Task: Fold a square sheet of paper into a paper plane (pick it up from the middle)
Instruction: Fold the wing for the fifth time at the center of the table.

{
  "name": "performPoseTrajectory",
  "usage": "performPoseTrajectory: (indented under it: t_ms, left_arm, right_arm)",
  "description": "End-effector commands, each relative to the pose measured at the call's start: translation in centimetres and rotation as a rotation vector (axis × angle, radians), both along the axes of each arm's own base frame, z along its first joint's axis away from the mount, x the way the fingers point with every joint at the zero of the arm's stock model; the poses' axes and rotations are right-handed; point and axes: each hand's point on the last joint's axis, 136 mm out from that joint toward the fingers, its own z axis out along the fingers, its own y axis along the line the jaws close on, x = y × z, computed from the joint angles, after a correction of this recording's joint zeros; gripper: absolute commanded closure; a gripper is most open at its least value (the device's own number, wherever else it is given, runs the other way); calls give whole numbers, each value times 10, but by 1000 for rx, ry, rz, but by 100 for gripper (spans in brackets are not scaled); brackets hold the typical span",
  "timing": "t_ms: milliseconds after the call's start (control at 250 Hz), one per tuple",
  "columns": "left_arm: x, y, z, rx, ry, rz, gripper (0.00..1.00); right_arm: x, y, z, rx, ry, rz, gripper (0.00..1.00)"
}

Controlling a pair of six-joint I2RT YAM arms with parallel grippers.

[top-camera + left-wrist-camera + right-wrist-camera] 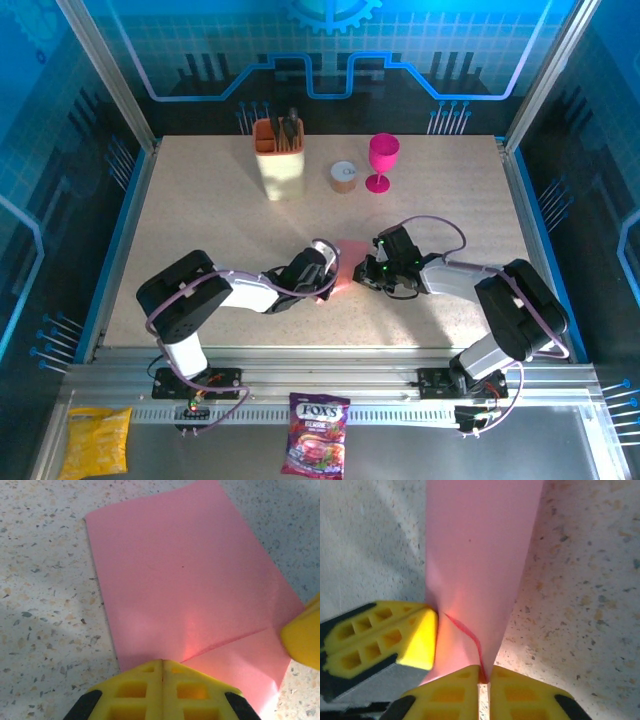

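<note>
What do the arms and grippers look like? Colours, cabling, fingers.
Left arm and right arm: black joints, white links, a lilac cable looped along each. Left gripper and right gripper: yellow fingers with square-pocketed backs. Green lights on the right wrist.

The one wording I can read is "FOX'S", in white letters across the top of the dark purple sweet bag (317, 432) lying at 6 o'clock on the metal ledge (450, 445). The smaller print beneath it is too small to read. So is the mark on the round lid (344, 172) at 12 o'clock.
</note>
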Motion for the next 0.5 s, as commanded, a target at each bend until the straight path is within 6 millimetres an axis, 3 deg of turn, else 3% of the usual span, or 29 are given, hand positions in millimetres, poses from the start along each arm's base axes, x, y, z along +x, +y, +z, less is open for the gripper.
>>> performPoseTrajectory:
  t_ms: [0,96,172,376,499]
  left_arm:
    - [-1,-5,35,-120,9,9,79]
    - [-9,-5,53,-187,27,11,61]
    - [-20,-4,62,-234,54,5,59]
    - [-58,-2,56,-315,174,-61,78]
    - [-78,-6,47,-326,226,-107,84]
  right_arm:
    - [-1,2,-3,-2,2,-4,98]
    - [-5,0,-7,-13,6,-12,100]
    - [-8,0,-8,-22,6,-19,100]
    - [-14,3,-11,-40,4,-30,100]
    - [-15,4,-13,-42,7,-36,100]
